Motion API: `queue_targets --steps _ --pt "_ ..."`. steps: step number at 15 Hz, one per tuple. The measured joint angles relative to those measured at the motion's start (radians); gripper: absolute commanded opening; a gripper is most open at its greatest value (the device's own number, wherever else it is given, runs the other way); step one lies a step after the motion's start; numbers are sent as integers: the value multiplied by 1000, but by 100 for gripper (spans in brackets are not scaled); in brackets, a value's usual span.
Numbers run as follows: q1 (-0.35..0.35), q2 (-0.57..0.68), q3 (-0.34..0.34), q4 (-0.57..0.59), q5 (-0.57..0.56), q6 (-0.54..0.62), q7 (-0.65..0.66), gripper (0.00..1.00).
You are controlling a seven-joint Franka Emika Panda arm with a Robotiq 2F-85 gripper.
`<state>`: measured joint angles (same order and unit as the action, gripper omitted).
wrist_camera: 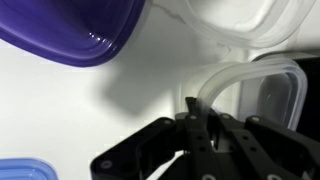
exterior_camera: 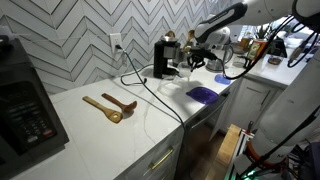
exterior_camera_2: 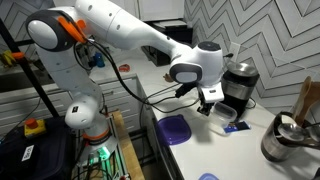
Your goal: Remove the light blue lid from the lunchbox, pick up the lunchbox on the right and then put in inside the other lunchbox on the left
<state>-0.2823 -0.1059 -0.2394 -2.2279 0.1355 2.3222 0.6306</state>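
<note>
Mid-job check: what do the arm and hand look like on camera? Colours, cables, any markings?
The white robot arm has smooth rounded links, an orange band at a joint near its base and a grey round cap by the wrist. A thin black cable trails beside it. The hand is black and angular. No markings are readable.

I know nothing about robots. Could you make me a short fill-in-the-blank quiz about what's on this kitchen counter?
The two spoons lying on the counter are made of ____.
The flat piece near the counter's edge is coloured ____.
The coffee maker by the wall is coloured ____.
In the wrist view, the small lid is light ____.
Missing words: wood; purple; black; blue.
</note>
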Motion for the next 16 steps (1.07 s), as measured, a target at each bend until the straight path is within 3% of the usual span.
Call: queue_targets --steps 9,16 --pt "2 -4 17 3 -6 2 18 1" --pt "22 -55 88 -26 -13 2 198 1"
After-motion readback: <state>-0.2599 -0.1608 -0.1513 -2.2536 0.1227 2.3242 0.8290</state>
